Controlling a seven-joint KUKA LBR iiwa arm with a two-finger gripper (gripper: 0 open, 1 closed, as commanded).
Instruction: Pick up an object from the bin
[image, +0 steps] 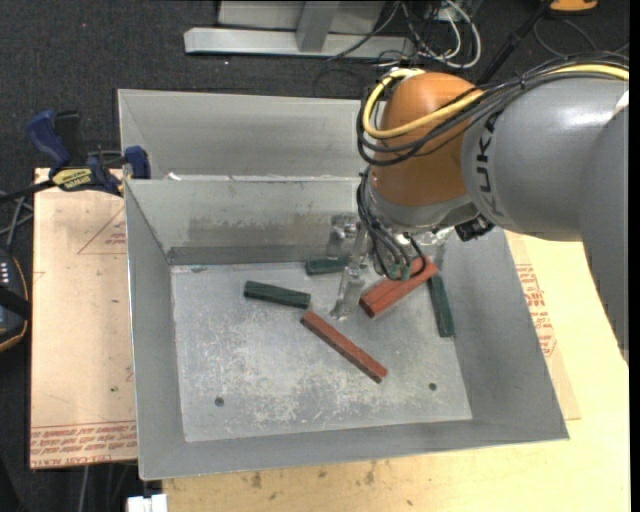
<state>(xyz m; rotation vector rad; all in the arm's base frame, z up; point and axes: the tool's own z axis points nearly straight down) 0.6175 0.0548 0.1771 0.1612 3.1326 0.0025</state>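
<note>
My gripper (343, 310) hangs low over the middle of the bin, open, and one silver finger reaches down to the floor. Just right of that finger lies a short red-brown block (398, 288), tilted up to the right, its upper end under the gripper's body. I cannot see the second finger or whether it touches the block. A long red-brown bar (343, 346) lies diagonally just below the fingertip. A small dark green piece (322, 266) lies to the left of the gripper by the back wall.
A dark green bar (277, 294) lies left of the gripper. Another dark green bar (441, 305) lies near the right wall. The arm with its orange dome and cables overhangs the bin's back right part.
</note>
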